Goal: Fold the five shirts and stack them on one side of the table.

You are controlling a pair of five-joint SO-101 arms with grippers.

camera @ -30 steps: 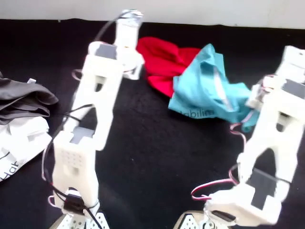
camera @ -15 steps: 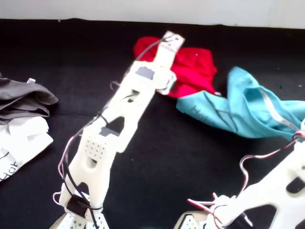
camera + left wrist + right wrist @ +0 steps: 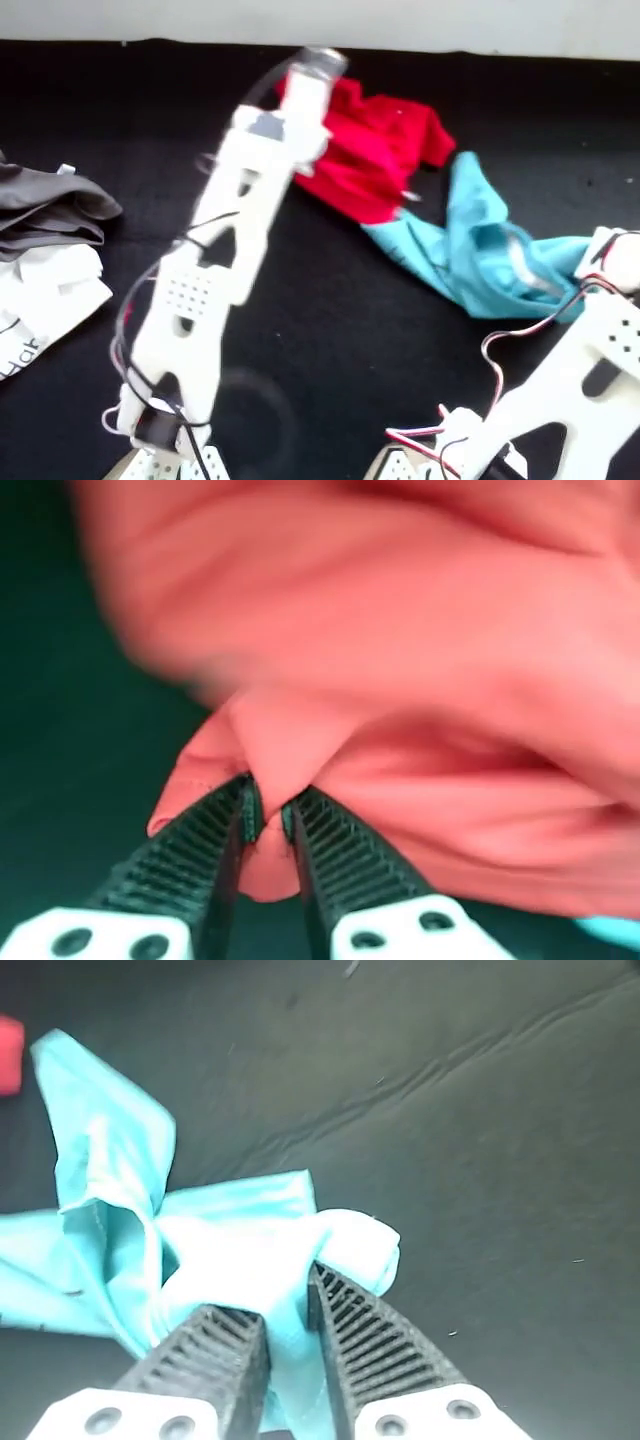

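a: where do the shirts lie?

b: the red shirt [image 3: 375,150] sits crumpled at the far middle of the black table [image 3: 330,330]. the teal shirt [image 3: 480,250] touches its near right edge and trails off toward the near right.

a: any others?

b: two at the left edge, well apart from the red one. a grey shirt [image 3: 50,205] is bunched on the far side of a white shirt [image 3: 50,290] and touches it. whether the grey one rests on top, i cannot tell.

a: and the left arm?

b: the left arm [image 3: 240,220] extends from the near left out to the far side, with its wrist over the left part of the red shirt. the left gripper [image 3: 272,792] has its jaws drawn almost together, and a fold of red cloth is pinched between the ribbed fingers [image 3: 210,850]. the rest of the shirt hangs loose beyond the tips.

a: the right one?

b: the right arm [image 3: 590,370] is raised at the near right, with its wrist by the right end of the teal shirt. the right gripper [image 3: 285,1295] has narrow jaws too, and they clamp a bunched fold of teal cloth. from that fold the shirt spreads away across the table, and one pointed corner reaches toward the red shirt.
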